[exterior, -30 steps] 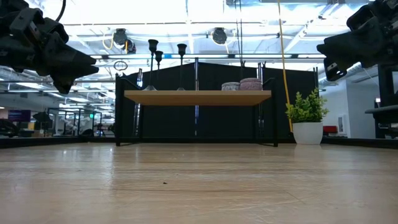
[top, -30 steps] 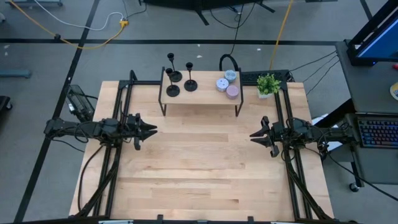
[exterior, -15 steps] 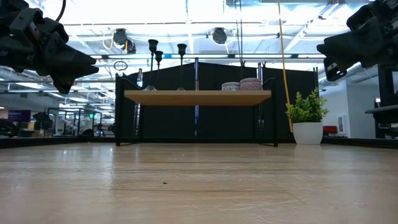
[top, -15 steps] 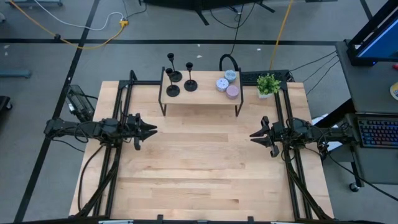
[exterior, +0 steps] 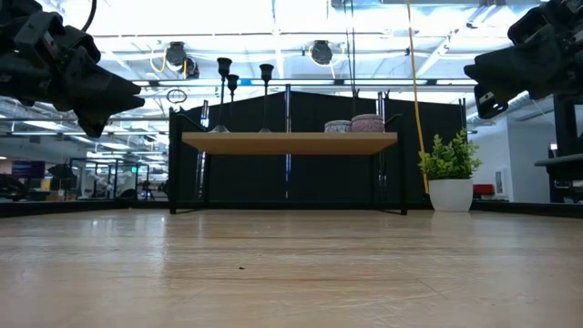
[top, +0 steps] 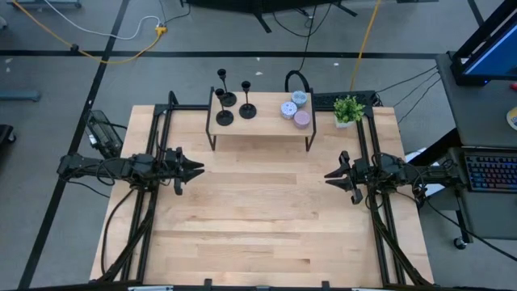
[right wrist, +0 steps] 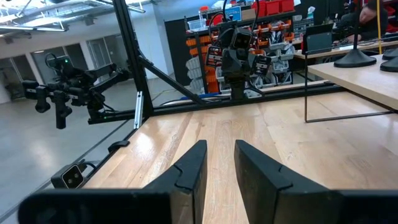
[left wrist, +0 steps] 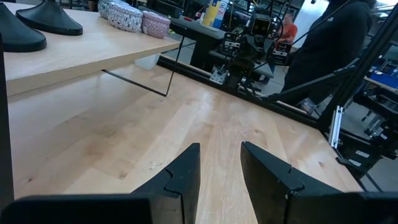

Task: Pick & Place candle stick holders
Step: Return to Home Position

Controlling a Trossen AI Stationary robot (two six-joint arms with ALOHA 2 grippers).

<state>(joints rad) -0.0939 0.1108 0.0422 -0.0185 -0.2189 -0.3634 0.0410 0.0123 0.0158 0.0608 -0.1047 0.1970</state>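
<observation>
Arms at home — candle stick holders [top: 224,117] shelved.
I find left gripper [top: 194,169] nearer them than right gripper [top: 331,176]; both narrowly parted, empty.

No words, numbers, brands or signs can be read in any of the views. The small dark purple screen [exterior: 27,169] in the room behind the table is too small and blurry to read. The bright blue screen [top: 494,36] beside the table shows no letters that can be made out.
</observation>
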